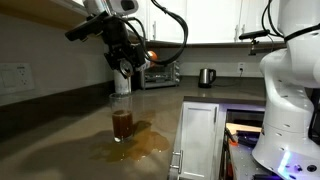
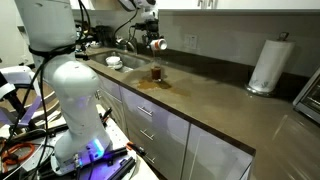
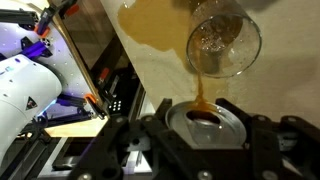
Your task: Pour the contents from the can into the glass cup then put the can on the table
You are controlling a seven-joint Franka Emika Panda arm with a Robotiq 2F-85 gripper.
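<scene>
The fingers (image 3: pixel 268 138) are pinching the can (image 3: pixel 208 120), one on each side of its round body, and they hold it up in the air over the bench (image 1: pixel 60 135). The can is tipped over, so its long side lies nearly flat and its open mouth points down. The glass cup (image 1: pixel 121 120) stands upright on the bench right below the can, with a gap of air between them. In the wrist view a thin brown stream (image 3: pixel 201 88) runs from the can's mouth toward the glass cup. It seems to land close to the rim on the side nearest the can, not in the middle. The glass cup has brown drink in its lower part. A brown puddle (image 1: pixel 140 146) lies on the bench around the foot of the glass cup, so some drink has missed. What matters most for the next move, I think, is that the can's mouth sits straight above the open top of the glass cup. If it slides to the side, more drink will go on the bench. When the can is empty, it will have to be turned so its long side stands up again. Then it can go down on a dry bit of bench beside the glass cup, away from the puddle. There is only one arm, so it must do it all.
</scene>
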